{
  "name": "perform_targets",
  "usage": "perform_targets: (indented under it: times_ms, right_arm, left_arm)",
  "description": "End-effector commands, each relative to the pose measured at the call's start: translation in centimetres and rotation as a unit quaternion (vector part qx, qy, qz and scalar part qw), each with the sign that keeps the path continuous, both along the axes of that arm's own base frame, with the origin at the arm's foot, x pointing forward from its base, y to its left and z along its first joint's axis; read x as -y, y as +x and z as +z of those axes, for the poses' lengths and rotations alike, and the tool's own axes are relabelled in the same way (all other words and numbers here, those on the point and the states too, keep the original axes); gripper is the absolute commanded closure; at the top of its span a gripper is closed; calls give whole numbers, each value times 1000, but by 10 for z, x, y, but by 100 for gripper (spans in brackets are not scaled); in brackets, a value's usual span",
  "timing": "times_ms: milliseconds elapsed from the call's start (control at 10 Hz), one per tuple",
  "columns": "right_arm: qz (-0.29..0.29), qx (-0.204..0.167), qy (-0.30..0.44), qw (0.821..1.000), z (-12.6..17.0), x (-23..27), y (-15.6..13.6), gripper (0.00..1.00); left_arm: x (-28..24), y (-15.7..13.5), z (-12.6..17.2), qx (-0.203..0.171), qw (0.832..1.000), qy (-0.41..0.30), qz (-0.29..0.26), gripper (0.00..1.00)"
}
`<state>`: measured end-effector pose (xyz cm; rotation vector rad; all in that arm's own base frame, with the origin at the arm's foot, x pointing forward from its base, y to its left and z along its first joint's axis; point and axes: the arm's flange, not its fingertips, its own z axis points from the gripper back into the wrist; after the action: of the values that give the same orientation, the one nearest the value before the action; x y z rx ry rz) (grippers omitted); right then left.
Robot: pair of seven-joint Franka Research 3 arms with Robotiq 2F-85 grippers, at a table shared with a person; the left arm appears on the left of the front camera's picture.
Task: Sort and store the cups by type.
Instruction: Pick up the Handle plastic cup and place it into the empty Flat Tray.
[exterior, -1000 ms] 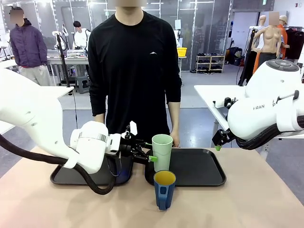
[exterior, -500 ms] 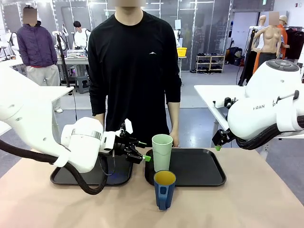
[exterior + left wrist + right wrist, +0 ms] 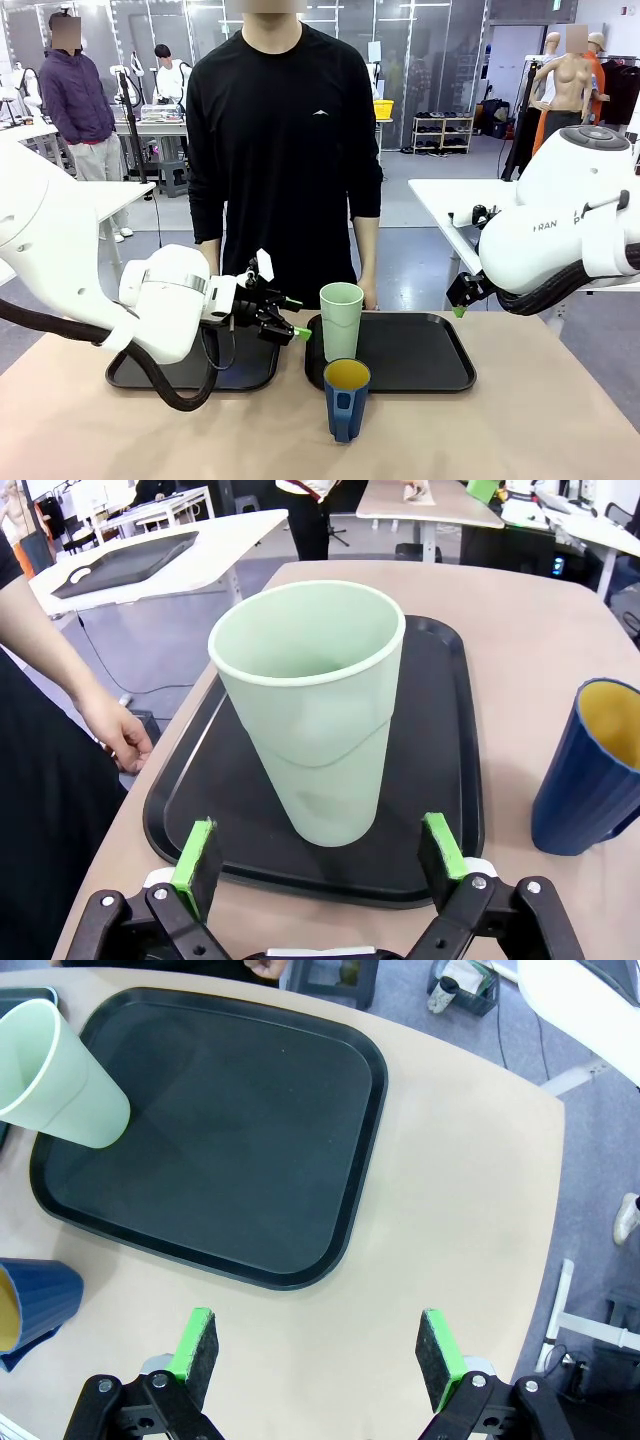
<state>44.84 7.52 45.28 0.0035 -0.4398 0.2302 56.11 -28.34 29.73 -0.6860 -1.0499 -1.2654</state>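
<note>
"At the near edge of the table, what stands closest to you?"

"Closest to me is the dark blue mug (image 3: 346, 398). It stands upright on the bare table (image 3: 540, 420), the inside is yellow, and the handle is turned to my side. It is just in front of the right tray (image 3: 420, 372), not on it."

"And behind the mug?"

"Behind it is the mint-green tumbler (image 3: 341, 320), upright on the near left corner of that tray. My left gripper (image 3: 298, 317) lies about level just beside it, on my left. Its fingers are spread wide and they hold nothing. From the left wrist, the tumbler stands ahead of the gap between the green pads (image 3: 195, 852), and I see no pad touching it."

"What about your other gripper?"

"My right gripper (image 3: 318, 1345) hangs above the table on my right side, well apart from both cups. Its fingers are also fully apart, with nothing between them."

"And farther away?"

"The left tray (image 3: 130, 378), black like the other, lies beside the right one and is partly hidden by my left arm (image 3: 60, 260). At the far edge stands a person (image 3: 285, 150) in a black long-sleeved shirt, arms down, with one hand (image 3: 120, 730) near the far side of the right tray."
</note>
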Motion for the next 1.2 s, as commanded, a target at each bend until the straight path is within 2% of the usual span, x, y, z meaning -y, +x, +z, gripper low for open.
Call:
perform_targets:
  times_ms: [0, 500, 700, 900, 1100]
  right_arm:
    - [-1, 0, 1, 1000, 0, 1, 0, 0]
    - [-1, 0, 1, 1000, 0, 1, 0, 0]
    - [-1, 0, 1, 1000, 0, 1, 0, 0]
    - [-1, 0, 1, 1000, 0, 1, 0, 0]
    - [-1, 0, 1, 1000, 0, 1, 0, 0]
  left_arm:
    - [3, 3, -1, 1, 1000, 0, -1, 0]
    - [1, 0, 0, 0, 1000, 0, -1, 0]
    - [-31, -22, 38, 21, 999, 34, 3, 0]
    - [-71, -43, 61, 31, 997, 67, 12, 0]
    - [-110, -61, 70, 27, 999, 29, 1, 0]
